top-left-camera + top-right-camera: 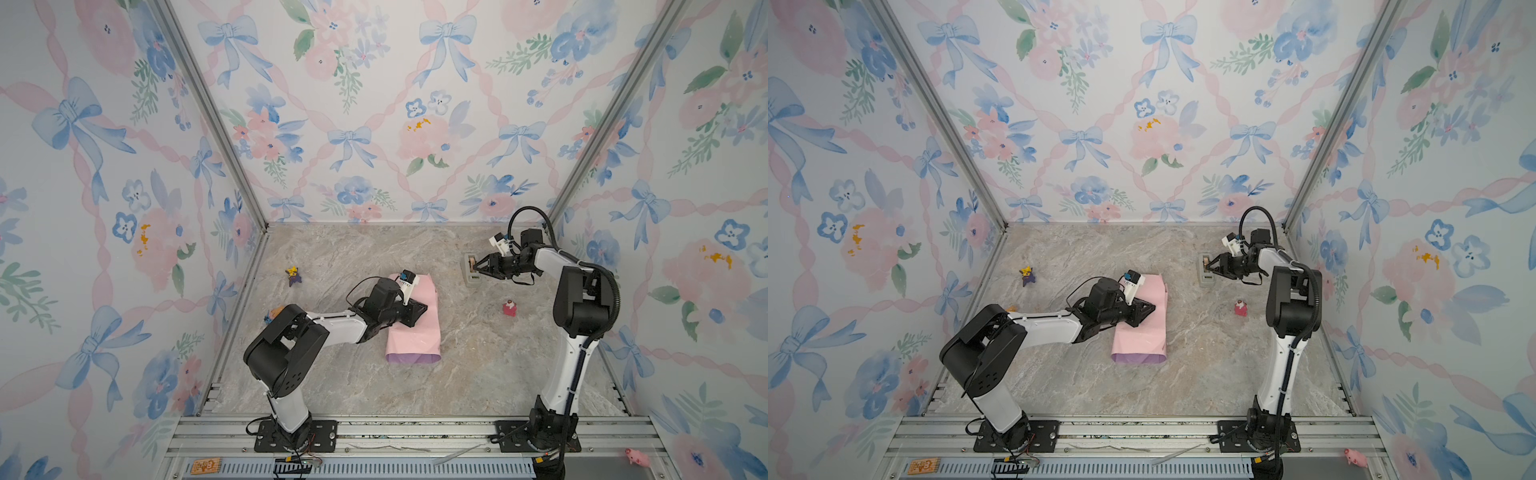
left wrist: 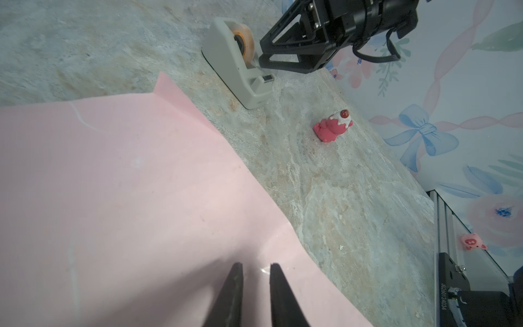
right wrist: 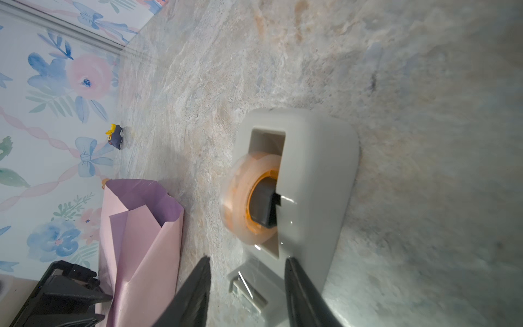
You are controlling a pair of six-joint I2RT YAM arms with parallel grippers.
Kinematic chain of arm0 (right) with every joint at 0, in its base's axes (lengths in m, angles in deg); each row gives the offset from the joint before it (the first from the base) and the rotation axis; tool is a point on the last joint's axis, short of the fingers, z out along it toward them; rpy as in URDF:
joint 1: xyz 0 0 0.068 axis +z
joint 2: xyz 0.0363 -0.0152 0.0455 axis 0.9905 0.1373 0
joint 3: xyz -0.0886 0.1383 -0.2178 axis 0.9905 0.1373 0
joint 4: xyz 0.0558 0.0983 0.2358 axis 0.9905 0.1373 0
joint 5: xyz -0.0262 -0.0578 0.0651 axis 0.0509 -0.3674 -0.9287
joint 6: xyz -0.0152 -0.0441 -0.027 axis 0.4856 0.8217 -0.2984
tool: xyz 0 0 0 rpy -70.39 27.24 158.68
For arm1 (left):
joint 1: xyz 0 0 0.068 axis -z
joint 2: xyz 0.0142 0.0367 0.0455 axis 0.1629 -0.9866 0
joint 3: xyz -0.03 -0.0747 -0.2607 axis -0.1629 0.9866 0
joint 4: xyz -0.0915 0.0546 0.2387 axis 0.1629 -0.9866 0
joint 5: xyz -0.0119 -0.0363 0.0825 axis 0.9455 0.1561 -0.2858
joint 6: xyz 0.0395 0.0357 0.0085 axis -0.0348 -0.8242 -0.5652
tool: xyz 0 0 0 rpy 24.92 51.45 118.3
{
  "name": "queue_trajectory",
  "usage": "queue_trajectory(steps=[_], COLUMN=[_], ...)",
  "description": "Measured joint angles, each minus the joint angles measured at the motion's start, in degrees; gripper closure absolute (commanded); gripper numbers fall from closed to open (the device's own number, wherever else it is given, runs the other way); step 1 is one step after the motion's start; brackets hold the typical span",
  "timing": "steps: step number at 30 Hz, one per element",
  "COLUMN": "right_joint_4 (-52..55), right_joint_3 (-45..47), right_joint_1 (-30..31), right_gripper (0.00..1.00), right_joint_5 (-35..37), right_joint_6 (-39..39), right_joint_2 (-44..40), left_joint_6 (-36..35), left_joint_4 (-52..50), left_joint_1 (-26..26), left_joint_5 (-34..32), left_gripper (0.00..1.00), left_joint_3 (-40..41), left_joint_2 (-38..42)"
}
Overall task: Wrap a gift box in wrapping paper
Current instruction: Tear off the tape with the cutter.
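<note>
Wrapping paper (image 1: 415, 336) lies mid-counter, folded over into a flat tube, pale pink side out, with lilac showing at the open near end. A second open end, creased and gaping, shows in the right wrist view. Gift box not visible; likely inside the tube, under the left arm's end, can't confirm. Left gripper (image 2: 256, 267) is down on the pink top face, fingers (image 2: 229, 291) only narrowly apart, nothing seen clamped between them; reads as pressing the overlap flat, not pinching. Judgement: sheet is thin, light, limp and fairly slick, holds creases but the flap would probably spring up if released. Best hold is pressure from above on the seam, where the rigid box would back it; pinching a loose edge risks tearing or dragging the whole bundle. Counter (image 1: 457, 374) is marbled stone-look. Tape dispenser (image 3: 311, 170), grey with an orange-cored roll, stands well apart from the paper toward the back. Right gripper (image 3: 247, 260) is at its cutter end, fingers (image 3: 195, 291) apart either side, nothing gripped. Small red figurine (image 1: 509, 308) sits between dispenser and right arm base; purple-yellow toy (image 1: 294, 275) is off near the left wall.
</note>
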Motion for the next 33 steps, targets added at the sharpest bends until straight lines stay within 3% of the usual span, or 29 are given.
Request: queue_trajectory(steps=[33], right_joint_4=[14.6], right_joint_3=[-12.0], right_joint_1=[0.8], right_gripper=[0.66], right_joint_5=[-5.6], right_joint_6=[5.9], right_joint_2=[8.5], left_joint_6=[0.0], left_joint_4=[0.0], left_joint_1=[0.0], left_joint_5=[0.0], left_gripper=[0.79], left_joint_3=[0.0], left_joint_2=[0.0])
